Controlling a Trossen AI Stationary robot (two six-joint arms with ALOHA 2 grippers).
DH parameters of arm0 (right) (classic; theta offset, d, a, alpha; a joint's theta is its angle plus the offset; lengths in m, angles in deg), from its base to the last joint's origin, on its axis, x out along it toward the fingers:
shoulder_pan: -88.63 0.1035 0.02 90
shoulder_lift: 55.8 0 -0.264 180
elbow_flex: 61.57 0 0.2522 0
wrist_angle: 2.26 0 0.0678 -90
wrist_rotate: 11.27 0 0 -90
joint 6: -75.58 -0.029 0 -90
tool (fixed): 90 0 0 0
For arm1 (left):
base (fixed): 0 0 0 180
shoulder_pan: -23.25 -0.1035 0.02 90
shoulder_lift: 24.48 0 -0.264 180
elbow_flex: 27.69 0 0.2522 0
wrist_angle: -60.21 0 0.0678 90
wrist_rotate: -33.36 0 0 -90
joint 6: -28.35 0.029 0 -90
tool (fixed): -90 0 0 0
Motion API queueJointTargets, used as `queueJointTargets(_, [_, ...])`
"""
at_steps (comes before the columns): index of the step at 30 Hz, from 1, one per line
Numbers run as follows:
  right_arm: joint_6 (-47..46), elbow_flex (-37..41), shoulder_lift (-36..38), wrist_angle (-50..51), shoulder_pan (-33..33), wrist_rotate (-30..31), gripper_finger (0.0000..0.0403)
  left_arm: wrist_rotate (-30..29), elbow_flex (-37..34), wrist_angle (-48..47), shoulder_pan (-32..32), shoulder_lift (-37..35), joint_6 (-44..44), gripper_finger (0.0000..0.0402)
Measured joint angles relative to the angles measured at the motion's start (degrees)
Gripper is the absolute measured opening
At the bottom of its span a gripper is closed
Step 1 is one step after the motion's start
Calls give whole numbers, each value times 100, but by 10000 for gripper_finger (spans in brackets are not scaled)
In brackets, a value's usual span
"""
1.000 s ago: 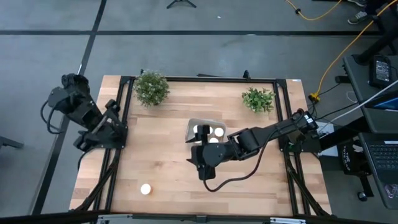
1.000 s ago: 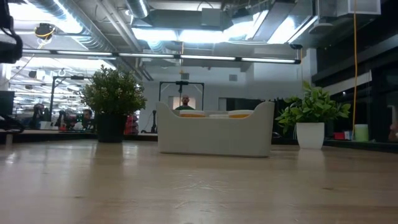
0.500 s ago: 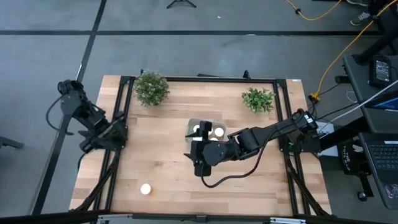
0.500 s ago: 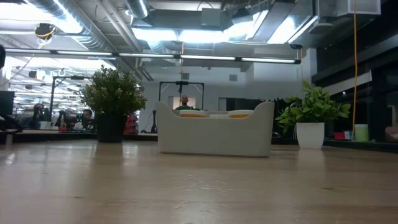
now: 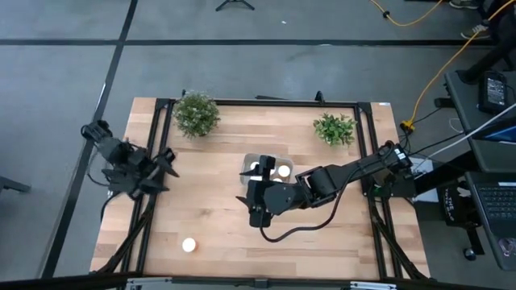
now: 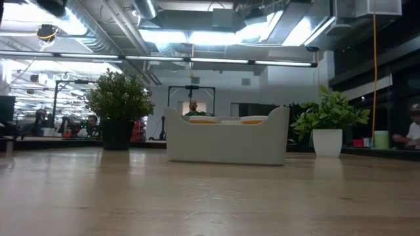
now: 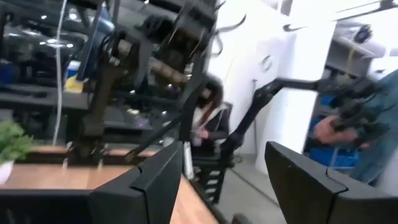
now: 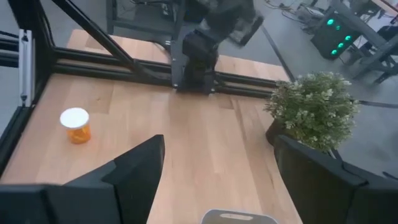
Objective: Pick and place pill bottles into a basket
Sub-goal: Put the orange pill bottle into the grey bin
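Note:
The pale basket (image 5: 266,167) stands at the table's middle with white-capped pill bottles (image 5: 283,171) inside; in the low view amber bodies (image 6: 204,120) show above its wall (image 6: 226,147). One pill bottle (image 5: 189,244) stands alone near the table's near left corner and shows in the right wrist view (image 8: 75,125). My right gripper (image 5: 244,205) is open and empty, above the table just near of the basket's left end (image 8: 219,143). My left gripper (image 5: 167,163) is partly open and empty at the table's left edge (image 7: 224,149).
Two green potted plants stand along the far edge, one at the left (image 5: 196,113) and one at the right (image 5: 334,128). Black frame rails (image 5: 153,217) run along the table's sides. A person (image 7: 202,121) sits in the room beyond the table.
My left arm has folded down at the table's left edge, and its gripper has turned to point toward the table's right. My right gripper has shifted a little toward the table's far edge, staying near the basket. It has stayed open, and my left gripper has closed partway.

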Motion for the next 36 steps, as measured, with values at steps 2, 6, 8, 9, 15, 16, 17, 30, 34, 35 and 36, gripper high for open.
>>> queueJointTargets(2, [-25, 0, -3, 5, 0, 12, 304, 113, -267, 245, -253, 2, -166, 223])
queueJointTargets(6, [-19, 0, -5, 10, 5, 80, 304, 104, -1175, 636, -860, 4, -1087, 223])
queueJointTargets(8, [-35, 0, -9, 25, 7, 90, 304, 163, -1419, 838, -1238, 12, -1491, 223])
queueJointTargets(9, [-59, 0, -9, 39, 7, 92, 304, 132, -1391, 732, -1455, 22, -1538, 223])
queueJointTargets(15, [-119, 0, -14, 341, 7, 91, 304, 755, -1405, 854, -2931, 13, -1143, 223])
queueJointTargets(16, [-103, 0, -16, 402, -2, 92, 304, 902, -1418, 761, -3220, 7, -1085, 223])
queueJointTargets(17, [-44, 0, -18, 466, -20, 89, 304, 1082, -1418, 685, -3495, 13, -1056, 223])
queueJointTargets(30, [1165, 0, -18, 621, -757, -795, 304, 1686, -1418, -10, -5129, 216, -671, 222])
queueJointTargets(34, [1547, 1, -18, 618, -1005, -1269, 304, 1420, -1416, -70, -5131, 227, -717, 218])
queueJointTargets(35, [1675, 1, -18, 618, -1042, -1343, 304, 1417, -1416, -74, -5131, 227, -871, 217])
queueJointTargets(36, [1793, 1, -18, 618, -1077, -1407, 304, 1410, -1416, -76, -5131, 227, -975, 217])
